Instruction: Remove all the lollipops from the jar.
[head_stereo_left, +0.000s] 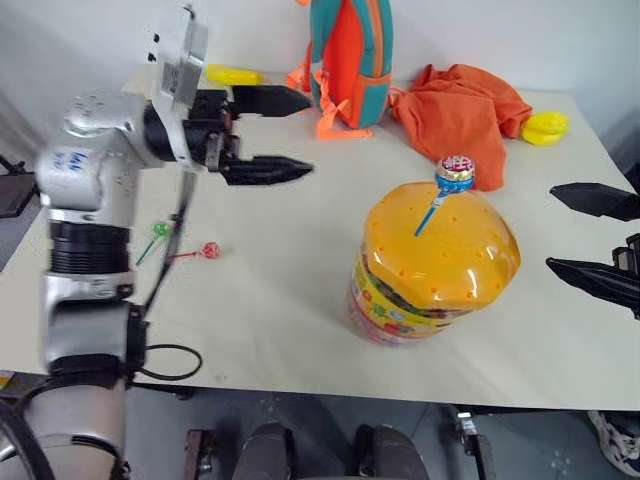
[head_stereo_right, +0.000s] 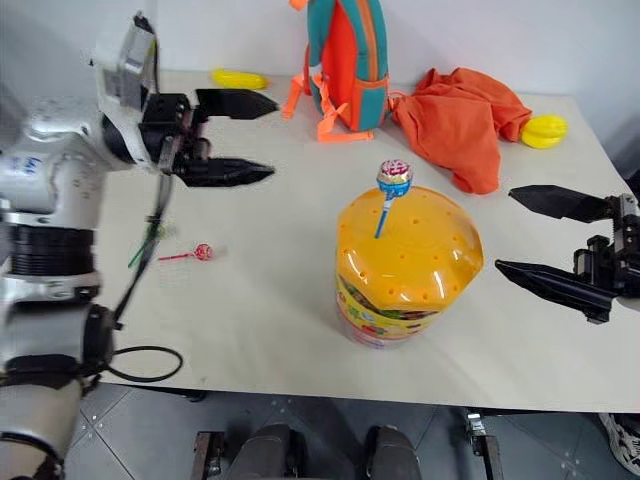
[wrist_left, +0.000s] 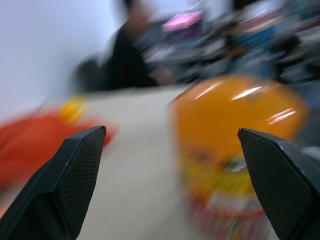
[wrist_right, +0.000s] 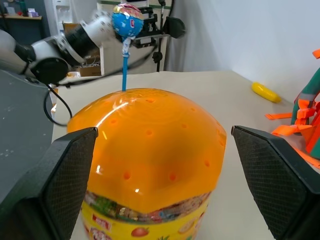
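Left eye view shows the jar (head_stereo_left: 432, 268) standing near the middle of the table (head_stereo_left: 290, 300), with one blue-stick lollipop (head_stereo_left: 452, 180) planted in a hole of its domed orange lid. The stick rises nearly upright, leaning a little to the right, so its long axis runs up out of the lid and the wrapped head stands clear above the dome.

Two other lollipops already lie flat on the table at the left: a green one (head_stereo_left: 157, 233) and, just beside it, a red one (head_stereo_left: 208, 250), well apart from the jar.

The left gripper (head_stereo_left: 272, 135) hangs above the far left of the table, pointing right toward the jar, its two black fingers spread wide and holding nothing. The blue lollipop lies to its right and somewhat nearer.

The right gripper (head_stereo_right: 545, 237) sits at the right edge, pointing left at the jar's side, its fingers likewise spread wide and empty, touching nothing. In the right wrist view the jar sits squarely between those fingers.

Judging by this, the right gripper is nearer the jar, while the remaining stick calls for a pinch just below the candy head and a pull upward along its axis.
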